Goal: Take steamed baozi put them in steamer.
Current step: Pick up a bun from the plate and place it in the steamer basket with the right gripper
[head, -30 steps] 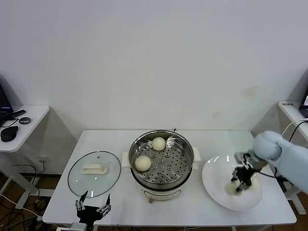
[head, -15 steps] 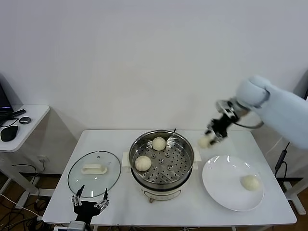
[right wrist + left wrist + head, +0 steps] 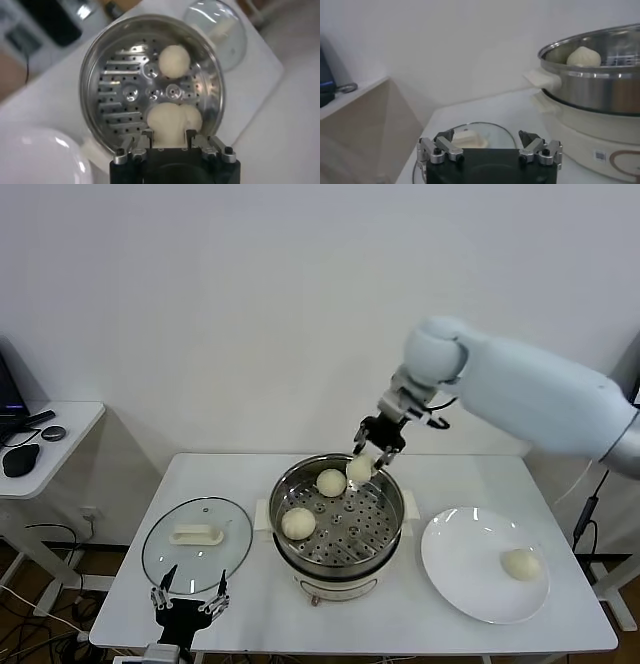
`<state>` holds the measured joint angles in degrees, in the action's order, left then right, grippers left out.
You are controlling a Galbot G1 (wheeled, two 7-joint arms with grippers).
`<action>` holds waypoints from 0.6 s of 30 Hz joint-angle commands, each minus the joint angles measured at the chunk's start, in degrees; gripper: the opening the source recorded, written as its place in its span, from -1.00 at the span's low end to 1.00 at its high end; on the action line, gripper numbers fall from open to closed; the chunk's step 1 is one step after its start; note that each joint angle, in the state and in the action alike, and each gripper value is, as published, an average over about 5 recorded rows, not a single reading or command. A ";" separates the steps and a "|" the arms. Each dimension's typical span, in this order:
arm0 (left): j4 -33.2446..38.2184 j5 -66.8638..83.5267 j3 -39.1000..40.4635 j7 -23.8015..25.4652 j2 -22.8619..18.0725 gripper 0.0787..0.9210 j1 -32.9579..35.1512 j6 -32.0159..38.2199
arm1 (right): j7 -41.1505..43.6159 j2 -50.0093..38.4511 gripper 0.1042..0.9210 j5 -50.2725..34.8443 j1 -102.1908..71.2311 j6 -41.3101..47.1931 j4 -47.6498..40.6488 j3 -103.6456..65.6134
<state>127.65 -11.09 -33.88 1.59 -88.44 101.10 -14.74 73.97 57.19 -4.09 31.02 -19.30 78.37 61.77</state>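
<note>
Now the right gripper [image 3: 365,461], pinching a steamed baozi [image 3: 359,469] above the steamer [image 3: 385,529], should lower onto bare tray clear of the neighbouring bun [image 3: 330,482] before releasing

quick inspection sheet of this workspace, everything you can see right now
surface: white table, bare at its front edge
job's things: steamer holds two baozi; third baozi carried above its rim; fourth baozi on white plate
clutter: glass lid lying flat beside the steamer
grippers: right gripper shut on the third baozi; left gripper open, parked low at the table's front edge
cables: wires on the floor, one cable at the far right
surroundings: white wall; side desk with a mouse
</note>
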 commanded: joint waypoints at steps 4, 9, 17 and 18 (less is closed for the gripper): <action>-0.12 -0.15 0.07 0.01 -0.14 0.77 -0.22 0.13 | -6.80 4.97 -0.21 16.05 -3.36 -19.63 6.13 4.08; -0.37 -0.10 0.02 0.03 -0.19 0.77 -0.38 0.14 | -6.66 4.41 -0.21 16.26 -4.90 -20.99 9.80 6.32; -0.59 0.38 -0.01 0.31 0.02 0.77 -0.87 0.01 | -6.62 4.03 -0.20 17.59 -6.91 -20.20 13.46 7.35; -0.61 0.40 0.02 0.34 0.05 0.77 -0.92 -0.01 | -6.57 4.13 -0.20 17.62 -6.87 -20.12 13.61 7.34</action>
<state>127.19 -10.81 -33.92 1.80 -88.49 100.31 -14.66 68.54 60.74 9.93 25.99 -35.74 88.09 67.33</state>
